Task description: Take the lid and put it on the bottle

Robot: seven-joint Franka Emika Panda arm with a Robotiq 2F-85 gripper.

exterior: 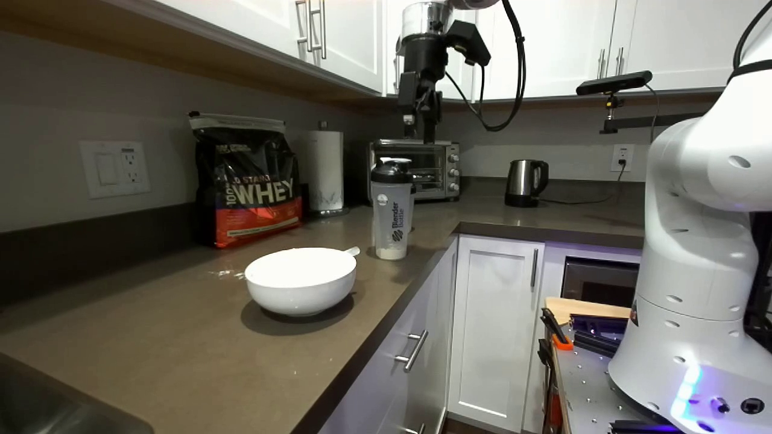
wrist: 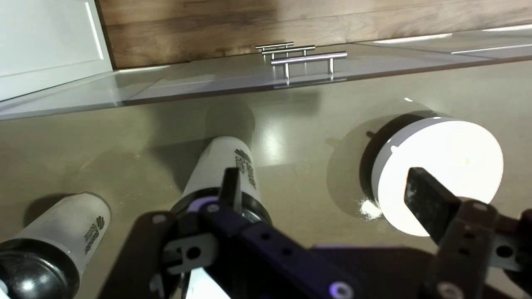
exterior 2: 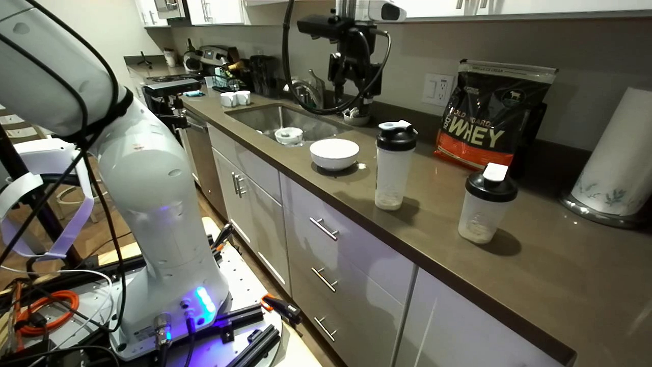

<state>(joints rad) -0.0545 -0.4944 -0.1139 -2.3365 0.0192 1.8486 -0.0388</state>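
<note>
Two translucent shaker bottles stand upright on the counter, a taller one (exterior 2: 391, 176) and another (exterior 2: 476, 219). A black lid (exterior 2: 397, 140) sits on the taller one and a second black lid (exterior 2: 490, 188) on the other; no loose lid shows. In an exterior view the front bottle (exterior: 391, 220) mostly hides the rear one. Both bottles show in the wrist view, one (wrist: 216, 166) partly behind a finger, the other (wrist: 83, 220) at lower left. My gripper (wrist: 322, 178) is open and empty. It hangs high above the counter, in an exterior view (exterior: 420, 135) above the bottles, touching nothing.
A white bowl (exterior: 295, 277) with a handle over its rim stands near the bottles, with spilled powder beside it. A whey bag (exterior: 250, 181), paper-towel roll (exterior: 325, 169), toaster oven (exterior: 416, 169) and kettle (exterior: 523, 184) stand behind. A sink (exterior 2: 277, 114) lies beyond the bowl.
</note>
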